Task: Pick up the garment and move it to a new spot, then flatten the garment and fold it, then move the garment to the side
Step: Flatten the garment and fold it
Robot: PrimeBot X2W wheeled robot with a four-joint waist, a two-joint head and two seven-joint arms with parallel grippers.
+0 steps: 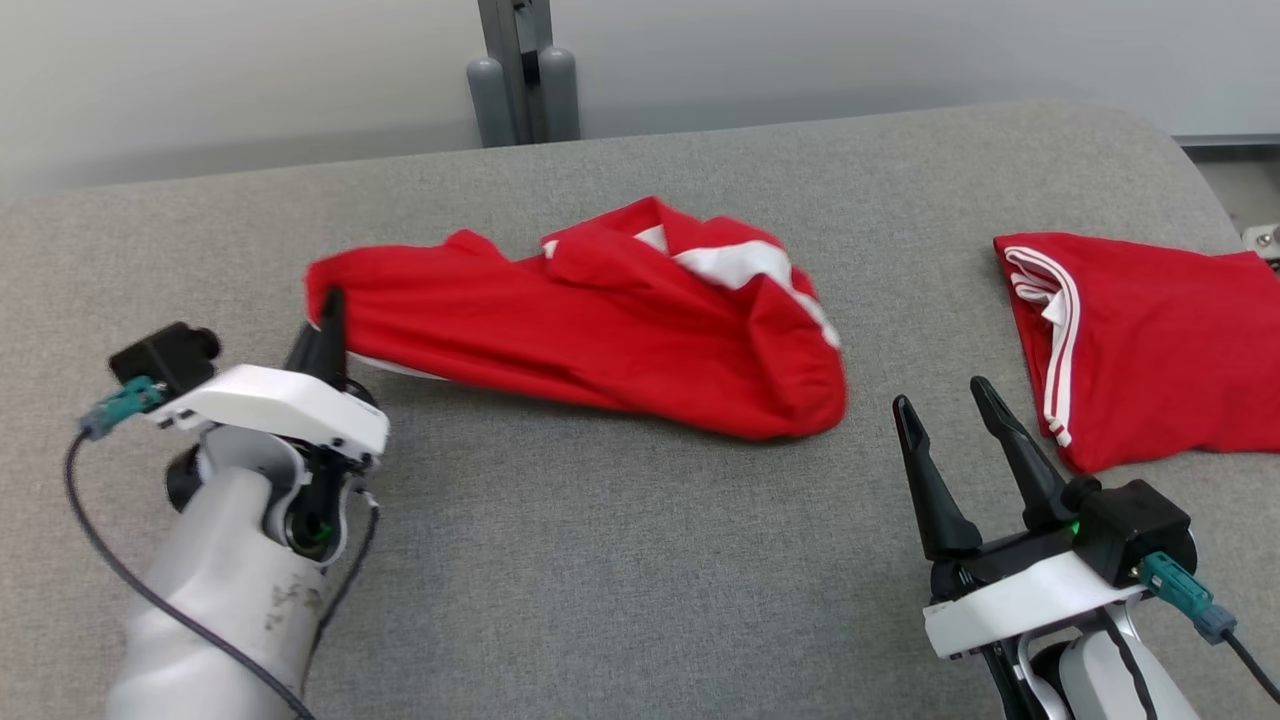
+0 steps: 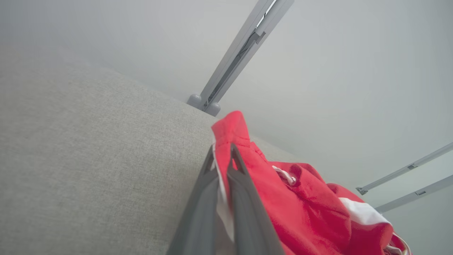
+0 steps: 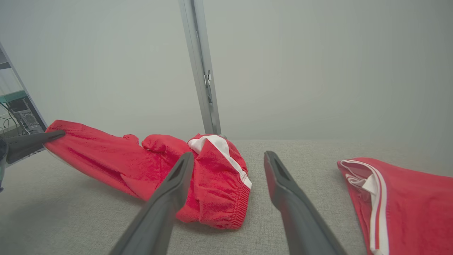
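Note:
A crumpled red garment (image 1: 600, 320) with white panels lies across the middle of the grey cloth-covered table (image 1: 560, 560). My left gripper (image 1: 328, 318) is shut on the garment's left end, which is lifted slightly off the table. The left wrist view has the red fabric (image 2: 226, 141) pinched between the two dark fingers (image 2: 244, 198). My right gripper (image 1: 940, 420) stands open near the front right, below and to the right of the garment, holding nothing. The right wrist view looks between its spread fingers (image 3: 166, 198) at the garment's elastic-hemmed end (image 3: 216, 184).
A second red garment (image 1: 1140, 340) with white stripes lies folded at the table's right edge, close to my right gripper. A grey post (image 1: 520, 70) rises behind the table's far edge. A pale wall stands behind.

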